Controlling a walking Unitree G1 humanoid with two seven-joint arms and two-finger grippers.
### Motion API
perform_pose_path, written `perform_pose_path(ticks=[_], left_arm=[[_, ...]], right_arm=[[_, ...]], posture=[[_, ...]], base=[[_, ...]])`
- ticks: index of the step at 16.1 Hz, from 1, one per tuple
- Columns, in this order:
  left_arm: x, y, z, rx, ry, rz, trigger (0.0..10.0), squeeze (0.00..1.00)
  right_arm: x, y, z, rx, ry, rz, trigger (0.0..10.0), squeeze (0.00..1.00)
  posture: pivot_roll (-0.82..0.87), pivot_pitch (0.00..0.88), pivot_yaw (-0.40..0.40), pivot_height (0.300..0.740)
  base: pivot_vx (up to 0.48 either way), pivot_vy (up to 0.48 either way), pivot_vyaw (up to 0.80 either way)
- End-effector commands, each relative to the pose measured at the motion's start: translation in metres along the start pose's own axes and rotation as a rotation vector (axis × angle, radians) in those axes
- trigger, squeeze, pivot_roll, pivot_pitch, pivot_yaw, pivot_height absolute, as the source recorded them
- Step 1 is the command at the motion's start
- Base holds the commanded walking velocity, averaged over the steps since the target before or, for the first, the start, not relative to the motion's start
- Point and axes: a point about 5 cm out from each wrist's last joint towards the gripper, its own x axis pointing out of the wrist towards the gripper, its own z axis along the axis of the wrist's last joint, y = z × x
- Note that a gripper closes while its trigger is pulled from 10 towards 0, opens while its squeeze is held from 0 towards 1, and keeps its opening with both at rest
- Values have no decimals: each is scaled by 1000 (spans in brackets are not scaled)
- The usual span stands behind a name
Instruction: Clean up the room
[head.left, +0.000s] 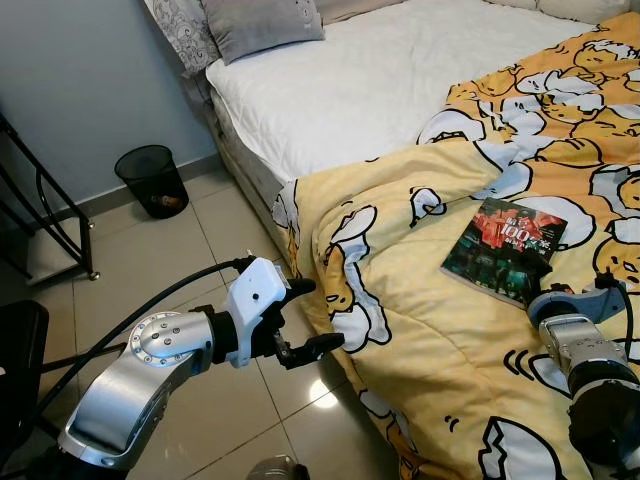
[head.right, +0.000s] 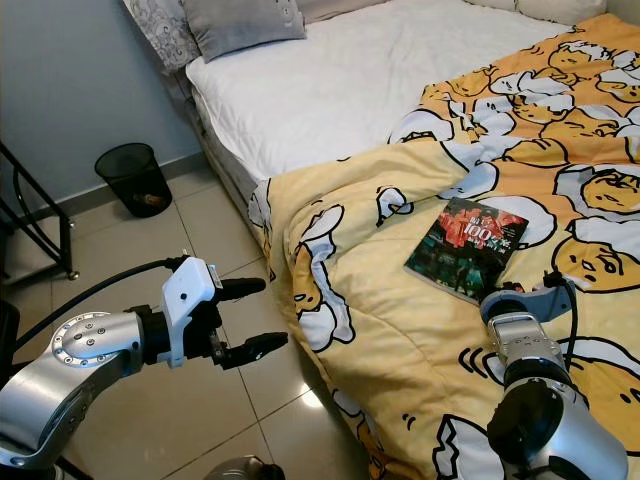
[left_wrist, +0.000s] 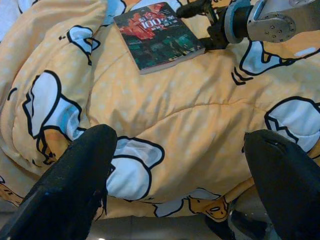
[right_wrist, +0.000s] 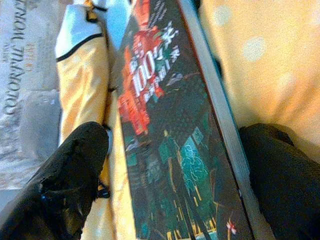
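Yellow quilt (head.left: 420, 330) printed with cartoon eggs covers the near part of the bed (head.left: 370, 90), and the book (head.left: 505, 250) lies flat on it, cover up, with a dark cover carrying red and green artwork and a white "100". Beyond the book, the bare white mattress stretches up to a grey pillow (head.left: 262, 26) at the head of the bed.

At the book's near corner sits the right gripper (right_wrist: 175, 170). In its wrist view its two black fingers (right_wrist: 70, 175) are spread wide, one on either side of the book's end, with the book lying between them; whether they touch it cannot be told.

Off the book's left, past the hanging edge of the quilt, the left gripper (head.left: 310, 315) hovers over the tiled floor (head.left: 180, 250), pointing towards the bed. Its fingers (left_wrist: 75, 175) are also spread wide and hold nothing.

Well away from the book, against the grey wall, a black mesh bin (head.left: 152, 180) stands on the floor, with a black metal frame (head.left: 45, 215) further left.
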Motion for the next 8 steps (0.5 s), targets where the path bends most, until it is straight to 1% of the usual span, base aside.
perform_pose_path(ticks=[1,2,4,6,7,8], left_arm=[[-4,3,2,8,6,9,10000,639],[-5,3,2,8,7,9,10000,635],[-4,3,2,8,6,9,10000,635],[-3,3,2,8,5,10,10000,631],[-4,2,2,9,7,11,10000,635],[-4,2,1,8,10,11,10000,631]], right_arm=[[5,15,-3,42,14,77,10000,0],[5,18,-2,48,13,94,10000,0],[6,21,-3,27,26,112,10000,0],[5,13,-15,-73,76,26,10000,0],[4,5,-25,-145,114,-26,10000,0],[2,2,-33,-171,142,-46,10000,0]], posture=[[187,48,128,740],[184,45,127,740],[182,40,125,740],[183,34,121,740],[187,34,120,740],[187,32,121,740]], base=[[0,0,0],[0,0,0],[0,0,0],[0,0,0],[0,0,0],[0,0,0]])
